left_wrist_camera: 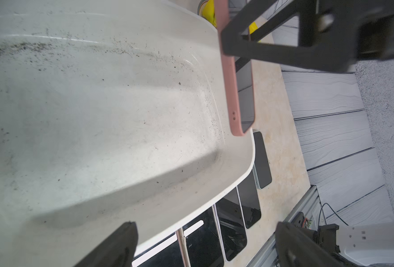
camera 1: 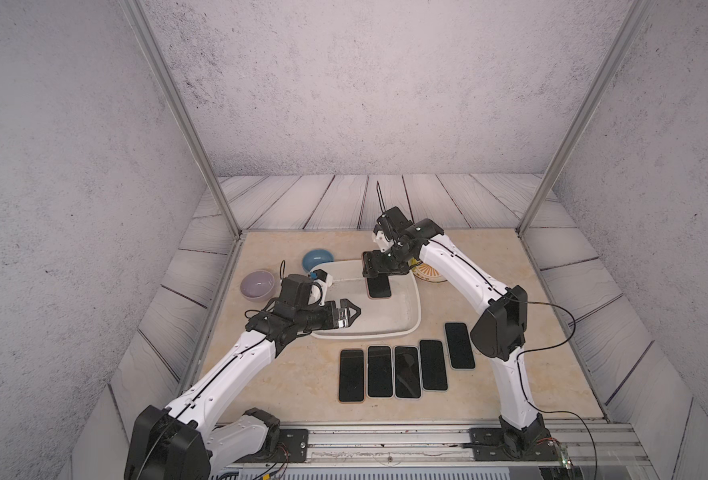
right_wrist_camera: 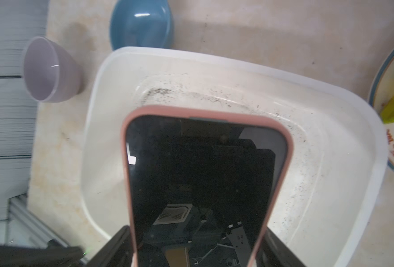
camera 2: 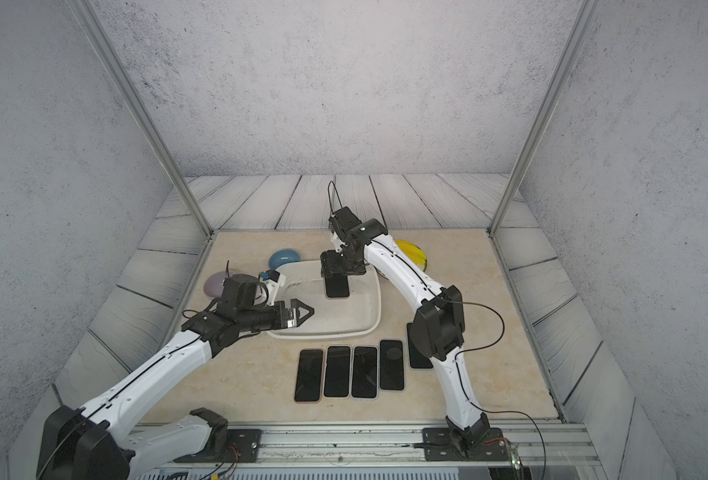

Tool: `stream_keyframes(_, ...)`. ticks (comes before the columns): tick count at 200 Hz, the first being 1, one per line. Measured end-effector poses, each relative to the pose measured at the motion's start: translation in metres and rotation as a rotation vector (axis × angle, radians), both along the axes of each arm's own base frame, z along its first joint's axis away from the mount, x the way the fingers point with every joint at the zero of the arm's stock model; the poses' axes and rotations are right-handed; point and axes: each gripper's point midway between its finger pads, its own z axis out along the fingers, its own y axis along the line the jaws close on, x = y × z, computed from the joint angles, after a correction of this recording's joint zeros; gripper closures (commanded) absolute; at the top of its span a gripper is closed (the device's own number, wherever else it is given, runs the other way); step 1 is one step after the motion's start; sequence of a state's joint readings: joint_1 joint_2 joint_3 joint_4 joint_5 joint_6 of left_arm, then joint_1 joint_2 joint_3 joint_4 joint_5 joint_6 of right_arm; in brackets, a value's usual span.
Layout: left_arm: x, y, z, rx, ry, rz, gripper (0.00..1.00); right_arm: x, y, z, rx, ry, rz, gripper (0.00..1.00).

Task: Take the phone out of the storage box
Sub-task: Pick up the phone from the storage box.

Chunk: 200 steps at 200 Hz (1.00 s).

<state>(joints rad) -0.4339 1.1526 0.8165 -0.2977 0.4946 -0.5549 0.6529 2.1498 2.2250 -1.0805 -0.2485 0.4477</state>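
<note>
The phone (camera 1: 379,286) (camera 2: 337,286), black-screened in a pink case, hangs upright over the far part of the storage box (camera 1: 414,316) (camera 2: 375,320). My right gripper (camera 1: 385,270) (camera 2: 341,270) is shut on its upper end. In the right wrist view the phone (right_wrist_camera: 203,173) stands between both fingers of that gripper (right_wrist_camera: 197,245), its long edges against them, with the speckled white box (right_wrist_camera: 214,57) below. The left wrist view shows the phone (left_wrist_camera: 237,92) with its lower end level with the box rim (left_wrist_camera: 214,189). My left gripper (camera 1: 350,311) (camera 2: 302,311) (left_wrist_camera: 206,231) stands open and empty over the box's near left corner.
Several black phones (camera 1: 393,372) (camera 2: 350,372) lie in a row on the table in front of the box. A blue bowl (camera 1: 318,261) and a lilac bowl (camera 1: 257,285) stand left of and behind it. A plate with something yellow (camera 2: 410,251) sits right of the box.
</note>
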Motion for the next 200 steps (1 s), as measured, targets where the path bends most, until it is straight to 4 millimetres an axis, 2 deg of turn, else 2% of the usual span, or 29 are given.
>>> stream_keyframes(15, 0.006, -0.008, 0.002, -0.002, -0.001, -0.014, 0.05, -0.011, 0.002, 0.005, 0.031, 0.033, -0.001, 0.40)
stream_keyframes(45, 0.012, -0.026, 0.011, -0.023, -0.028, -0.057, 0.07, -0.030, 0.005, -0.003, 0.048, 0.110, -0.003, 0.40)
stream_keyframes(60, 0.010, -0.033, 0.013, -0.030, -0.039, -0.077, 0.13, -0.035, 0.007, -0.006, 0.053, 0.133, -0.004, 0.40)
stream_keyframes(74, 0.008, -0.038, 0.013, -0.035, -0.037, -0.087, 0.26, -0.040, 0.010, -0.006, 0.065, 0.150, -0.005, 0.40)
stream_keyframes(103, 0.009, -0.045, 0.008, -0.047, -0.016, -0.100, 0.68, -0.051, 0.015, 0.001, 0.100, 0.166, -0.002, 0.41)
stream_keyframes(132, 0.009, -0.046, 0.000, -0.062, 0.035, -0.090, 1.00, -0.058, 0.017, 0.011, 0.131, 0.166, 0.005, 0.40)
stream_keyframes(158, 0.009, -0.045, -0.006, -0.050, 0.063, -0.068, 1.00, -0.066, 0.022, 0.023, 0.174, 0.162, 0.017, 0.37)
stream_keyframes(188, 0.002, -0.041, -0.004, -0.041, 0.080, -0.060, 1.00, -0.073, 0.023, 0.030, 0.189, 0.164, 0.021, 0.10)
stream_keyframes(200, -0.005, -0.036, 0.001, -0.036, 0.080, -0.055, 1.00, -0.074, 0.020, 0.033, 0.188, 0.148, 0.033, 0.04)
